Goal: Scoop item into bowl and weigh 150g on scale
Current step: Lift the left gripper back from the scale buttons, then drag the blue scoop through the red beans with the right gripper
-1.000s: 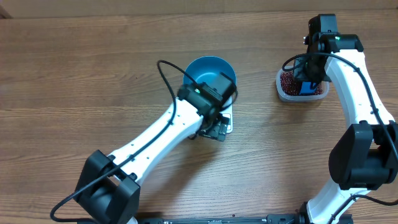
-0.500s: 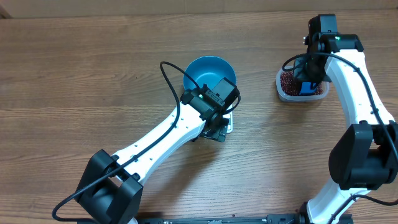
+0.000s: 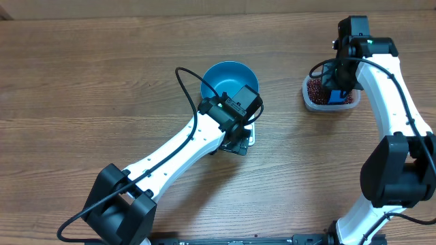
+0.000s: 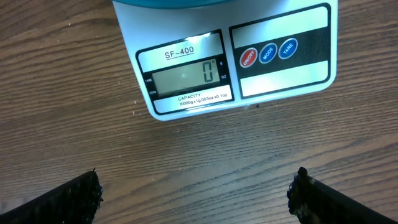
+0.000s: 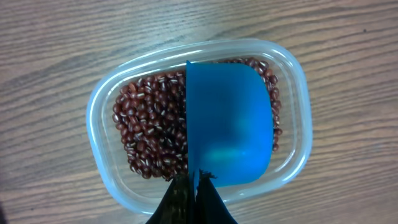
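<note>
The blue bowl [image 3: 228, 78] stands on the white scale [image 4: 230, 62], whose display reads 0; only the bowl's rim [image 4: 174, 2] shows in the left wrist view. My left gripper [image 4: 196, 193] hovers over bare wood just in front of the scale, open wide and empty. At the back right, dark red-brown beans [image 5: 149, 130] fill a clear tub [image 5: 99, 112]. My right gripper [image 5: 196, 175] is shut on the small blue scoop [image 5: 230, 124], which sits in the tub over the beans. From overhead, the tub [image 3: 313, 102] and scoop [image 3: 336, 95] lie under the right wrist.
The left arm [image 3: 177, 153] stretches diagonally from the front left to the scale and hides most of it from above. The right arm [image 3: 395, 102] runs along the right side. A black cable [image 3: 184, 88] loops beside the bowl. The table is wood.
The left wrist shifted slightly to the right above the scale's front and then held still. The right arm and scoop have not moved.
</note>
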Available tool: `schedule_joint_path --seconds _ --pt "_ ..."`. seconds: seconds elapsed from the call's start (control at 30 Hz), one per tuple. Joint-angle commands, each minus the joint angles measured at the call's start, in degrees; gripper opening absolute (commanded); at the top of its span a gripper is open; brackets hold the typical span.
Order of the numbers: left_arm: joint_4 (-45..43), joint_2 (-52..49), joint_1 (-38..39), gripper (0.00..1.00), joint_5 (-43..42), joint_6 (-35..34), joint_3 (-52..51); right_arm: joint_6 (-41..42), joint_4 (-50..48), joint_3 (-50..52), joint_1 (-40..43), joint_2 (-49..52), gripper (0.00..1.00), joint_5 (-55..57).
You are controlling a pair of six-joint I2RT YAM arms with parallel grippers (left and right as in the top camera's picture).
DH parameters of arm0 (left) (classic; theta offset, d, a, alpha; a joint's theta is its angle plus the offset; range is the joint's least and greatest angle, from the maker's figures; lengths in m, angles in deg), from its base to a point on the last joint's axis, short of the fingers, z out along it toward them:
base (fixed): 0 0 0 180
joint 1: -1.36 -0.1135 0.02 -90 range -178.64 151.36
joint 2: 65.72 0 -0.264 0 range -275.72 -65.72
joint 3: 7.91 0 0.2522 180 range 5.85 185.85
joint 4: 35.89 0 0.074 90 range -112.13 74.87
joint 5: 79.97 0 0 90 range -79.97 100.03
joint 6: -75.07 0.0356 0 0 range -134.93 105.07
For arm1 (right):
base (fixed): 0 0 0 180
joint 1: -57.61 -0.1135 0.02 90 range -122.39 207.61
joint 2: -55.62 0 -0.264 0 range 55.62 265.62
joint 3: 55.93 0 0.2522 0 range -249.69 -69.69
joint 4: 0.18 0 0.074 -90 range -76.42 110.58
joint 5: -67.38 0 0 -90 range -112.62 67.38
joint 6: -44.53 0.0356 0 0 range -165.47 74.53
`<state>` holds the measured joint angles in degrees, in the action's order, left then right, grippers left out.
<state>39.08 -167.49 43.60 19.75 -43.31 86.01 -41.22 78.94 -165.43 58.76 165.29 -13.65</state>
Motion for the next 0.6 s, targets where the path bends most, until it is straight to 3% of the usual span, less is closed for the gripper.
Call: schedule_joint_path --seconds 0.0,0.23,0.57 --pt "-0.2 1.6 -0.2 0.99 1.2 -0.8 -0.3 -1.1 2.2 -3.0 2.2 0.8 0.04 1.7" --pt "-0.2 1.6 -0.2 1.0 1.2 -0.8 -0.3 -7.6 7.7 -9.1 3.1 0.8 0.04 1.2" --pt "-0.2 1.6 -0.2 0.99 1.2 -0.8 -0.3 -11.1 8.0 -9.3 3.1 0.8 0.04 -0.5"
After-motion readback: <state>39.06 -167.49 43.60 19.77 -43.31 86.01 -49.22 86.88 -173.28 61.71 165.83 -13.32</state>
